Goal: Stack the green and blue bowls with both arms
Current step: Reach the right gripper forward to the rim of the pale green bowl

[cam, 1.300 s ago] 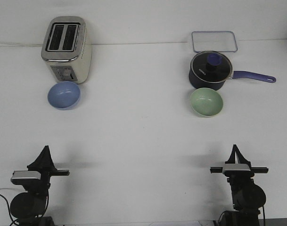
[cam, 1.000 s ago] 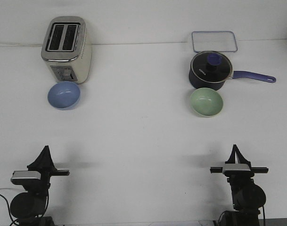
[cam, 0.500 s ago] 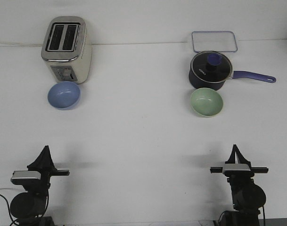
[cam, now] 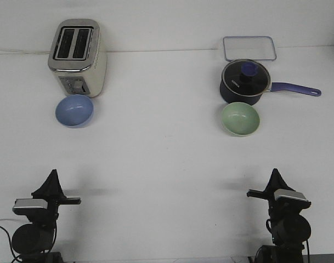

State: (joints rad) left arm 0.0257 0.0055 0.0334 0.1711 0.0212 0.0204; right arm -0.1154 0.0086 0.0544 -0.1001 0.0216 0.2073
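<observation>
Two bowls sat apart on the white table (cam: 167, 159), each well ahead of the end effector on its own side; the blue bowl (cam: 74, 110) lay far forward of the left end effector (cam: 53, 175) and just in front of the toaster (cam: 77, 56), while the green bowl (cam: 240, 118) lay far forward of the right end effector (cam: 275, 174) and just in front of the dark saucepan (cam: 244, 81) with its purple handle; neither end effector touched or held anything; both appeared only as narrow dark points rising from the arms at the near edge, so whether their fingers were parted or together could not be told; the lower parts of both arms were cut off by the picture's edge; a clear rectangular lid (cam: 249, 48) lay behind the saucepan; a small pale mark on the saucepan's side looked like writing but was too small to read, and the toaster's controls were likewise too blurred to make out.
</observation>
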